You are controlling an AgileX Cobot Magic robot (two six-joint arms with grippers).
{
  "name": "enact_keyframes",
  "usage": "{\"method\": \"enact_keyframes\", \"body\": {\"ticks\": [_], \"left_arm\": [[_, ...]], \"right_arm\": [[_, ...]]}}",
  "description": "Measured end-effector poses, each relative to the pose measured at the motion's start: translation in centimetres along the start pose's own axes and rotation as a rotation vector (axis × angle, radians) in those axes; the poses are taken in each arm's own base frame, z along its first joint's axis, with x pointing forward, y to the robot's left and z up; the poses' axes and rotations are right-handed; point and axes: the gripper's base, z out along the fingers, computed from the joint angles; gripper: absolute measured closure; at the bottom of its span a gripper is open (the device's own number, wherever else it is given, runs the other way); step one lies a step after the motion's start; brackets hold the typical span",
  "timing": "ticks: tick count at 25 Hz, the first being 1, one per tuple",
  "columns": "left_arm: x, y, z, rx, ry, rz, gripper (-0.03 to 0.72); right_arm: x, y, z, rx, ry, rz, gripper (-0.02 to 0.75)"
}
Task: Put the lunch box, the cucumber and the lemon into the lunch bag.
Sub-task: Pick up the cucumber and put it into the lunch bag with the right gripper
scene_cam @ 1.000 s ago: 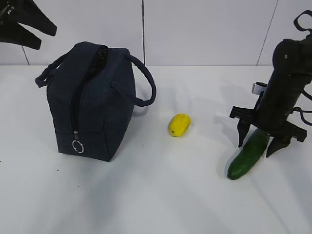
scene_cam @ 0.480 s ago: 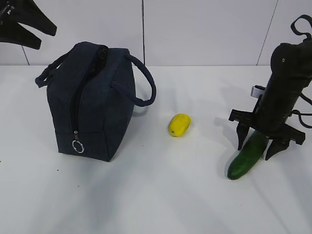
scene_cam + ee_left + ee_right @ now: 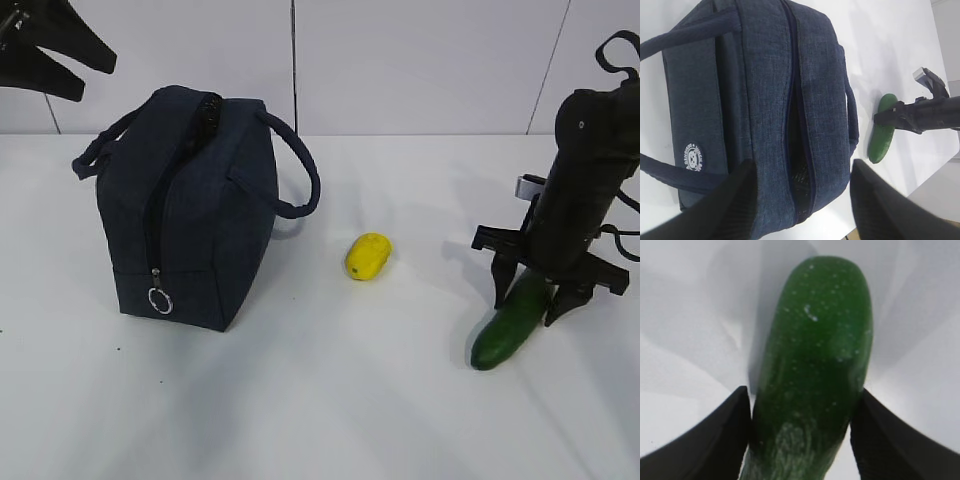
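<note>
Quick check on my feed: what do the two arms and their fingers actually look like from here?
Both are matte black. The right gripper has a thick rounded wrist body, a flat crossbar carrying two pointed fingers, black cable loops behind it, and a small silver tab. The left gripper shows broad, dark fingers with a smooth texture.

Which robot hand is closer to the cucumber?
The right. The right gripper straddles the cucumber, a finger on each side. The left gripper hangs over the bag, far across the table.
</note>
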Motion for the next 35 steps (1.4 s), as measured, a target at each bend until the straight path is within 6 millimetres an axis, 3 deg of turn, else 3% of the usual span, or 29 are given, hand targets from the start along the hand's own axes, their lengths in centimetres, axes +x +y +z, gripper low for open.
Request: {"method": "enact_keyframes", "body": {"ticks": [8, 18, 25, 29, 35], "left_arm": [[0.0, 0.0, 0.0, 0.002, -0.001, -0.001, 0.259], [0.0, 0.0, 0.0, 0.003, -0.001, -0.001, 0.28], [0.1, -0.8, -0.9, -0.008, -0.019, 0.023, 0.293], [0.4, -0.8, -1.5, -0.062, -0.01, 0.055, 0.294], [0.6, -0.3, -1.5, -0.118, 0.009, 0.075, 0.297]], "right_arm": [[0.0, 0.0, 0.0, 0.003, -0.004, -0.004, 0.363], [0.0, -0.1, -0.8, 0.042, 0.038, -0.093, 0.373], [-1.1, 1.1, -3.3, -0.001, 0.018, -0.256, 0.373], [-1.1, 2.4, -4.8, -0.121, 0.021, -0.373, 0.376], [0.1, 5.1, -10.3, -0.464, -0.064, -0.542, 0.376]]}}
